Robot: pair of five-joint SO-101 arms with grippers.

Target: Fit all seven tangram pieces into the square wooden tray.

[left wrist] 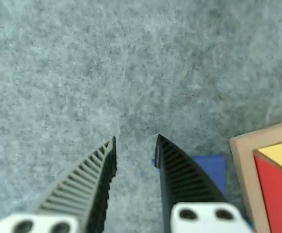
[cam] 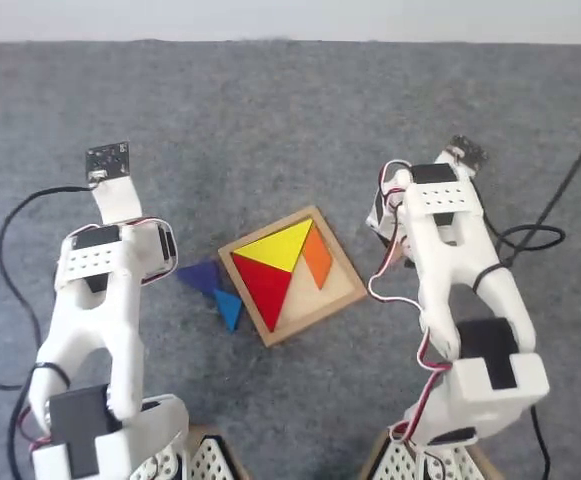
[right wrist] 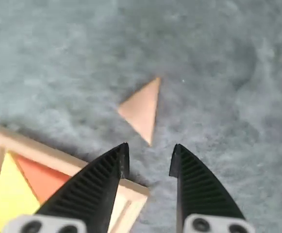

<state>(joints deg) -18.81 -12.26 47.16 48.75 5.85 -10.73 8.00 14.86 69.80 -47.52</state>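
Note:
The square wooden tray lies tilted mid-table and holds a yellow triangle, a red triangle and an orange piece. Just left of it on the carpet lie a dark blue piece and a lighter blue triangle. My left gripper is open over bare carpet, with the dark blue piece partly behind one finger and the tray corner beyond it. My right gripper is open, and a pale pink triangle lies just ahead of its fingertips, beside the tray corner.
Grey carpet covers the whole table. The left arm stands left of the tray and the right arm right of it. Black cables trail near the right arm. Open carpet stretches behind the tray.

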